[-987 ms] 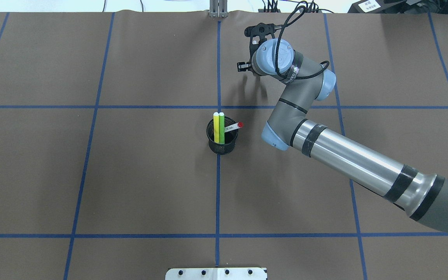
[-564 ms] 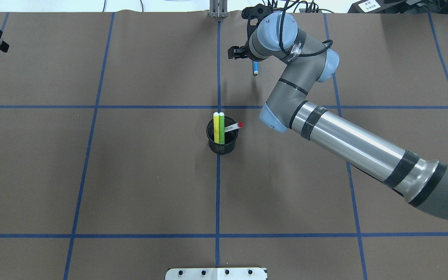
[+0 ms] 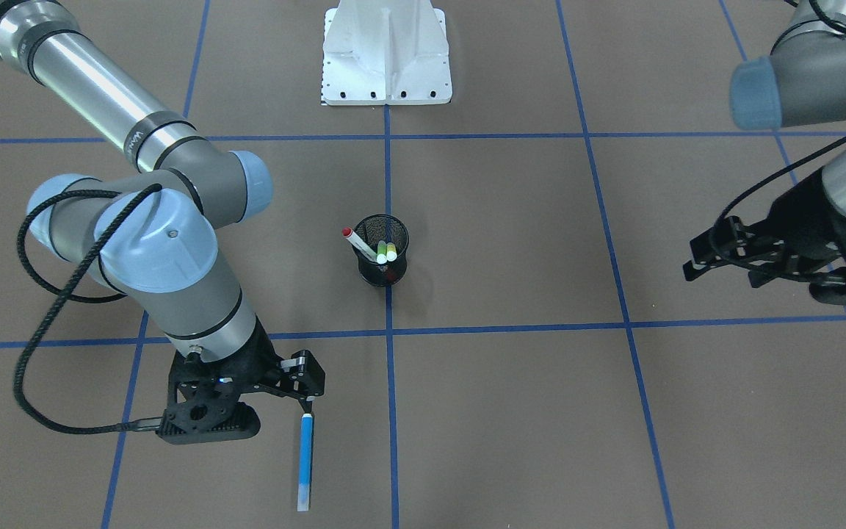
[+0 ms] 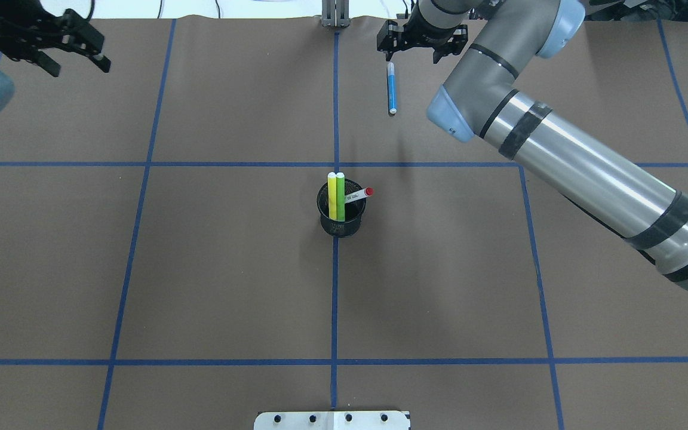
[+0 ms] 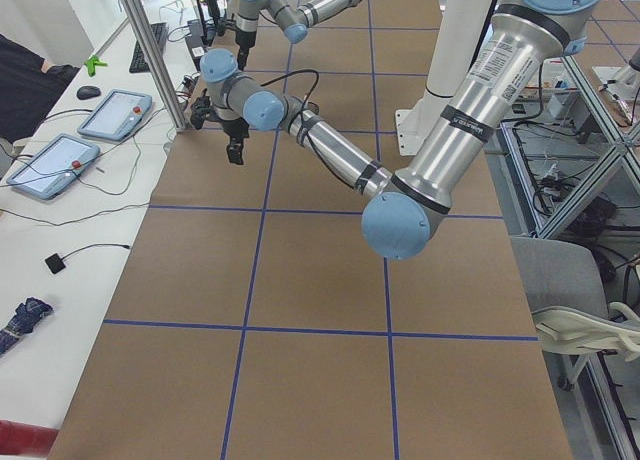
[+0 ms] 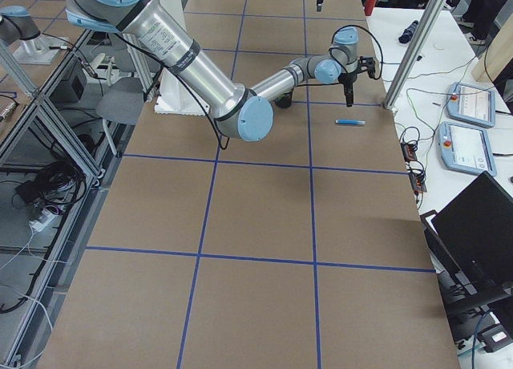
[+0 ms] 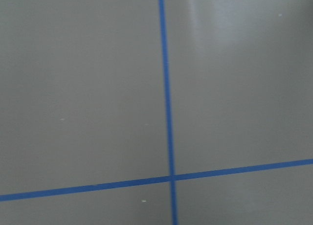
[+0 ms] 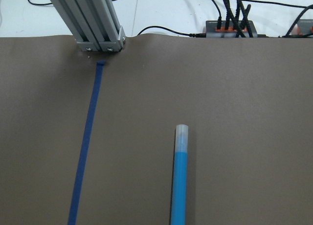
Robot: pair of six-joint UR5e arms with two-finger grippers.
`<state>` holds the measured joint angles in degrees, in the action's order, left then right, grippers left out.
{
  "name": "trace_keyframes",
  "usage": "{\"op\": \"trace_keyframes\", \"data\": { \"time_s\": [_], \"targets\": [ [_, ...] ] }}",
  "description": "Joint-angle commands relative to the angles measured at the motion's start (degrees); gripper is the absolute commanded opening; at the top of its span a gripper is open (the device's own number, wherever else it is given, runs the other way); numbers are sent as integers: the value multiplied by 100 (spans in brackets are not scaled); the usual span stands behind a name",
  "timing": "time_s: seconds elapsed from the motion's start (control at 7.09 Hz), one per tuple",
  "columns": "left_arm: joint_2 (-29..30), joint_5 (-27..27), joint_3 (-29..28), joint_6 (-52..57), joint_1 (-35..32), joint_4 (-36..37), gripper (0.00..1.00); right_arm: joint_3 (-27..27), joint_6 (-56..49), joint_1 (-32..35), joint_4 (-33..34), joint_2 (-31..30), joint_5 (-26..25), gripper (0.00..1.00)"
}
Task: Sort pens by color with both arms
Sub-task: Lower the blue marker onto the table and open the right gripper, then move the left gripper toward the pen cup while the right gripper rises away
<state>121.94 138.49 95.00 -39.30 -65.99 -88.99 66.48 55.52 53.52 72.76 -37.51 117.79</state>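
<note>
Pens, four: three in one mesh cup, one blue pen flat; left gripper, right gripper both released.

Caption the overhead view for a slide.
Open right gripper above the blue pen on the table; yellow, green and red-capped pens in the mesh cup.

Blue pen lies flat; yellow pen, green pen and red-capped pen stand in the cup.
</note>
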Motion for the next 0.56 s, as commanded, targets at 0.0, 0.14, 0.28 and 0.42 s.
{"op": "trace_keyframes", "data": {
  "time_s": [0.0, 0.14, 0.28, 0.42],
  "targets": [
    [618, 46, 105, -1233, 733, -48, 99, 85, -14, 500, 919, -28, 1269, 100],
    [855, 20, 106, -2291, 1084, -48, 99, 172, -23, 536, 1168, -115, 1325, 100],
    [962, -24, 71, -3163, 1305, -344, 99, 469, -23, 545, 1171, -421, 1334, 100],
    [963, -59, 54, -4025, 1516, -555, 99, 646, -15, 554, 1179, -563, 1395, 100]
  ]
}}
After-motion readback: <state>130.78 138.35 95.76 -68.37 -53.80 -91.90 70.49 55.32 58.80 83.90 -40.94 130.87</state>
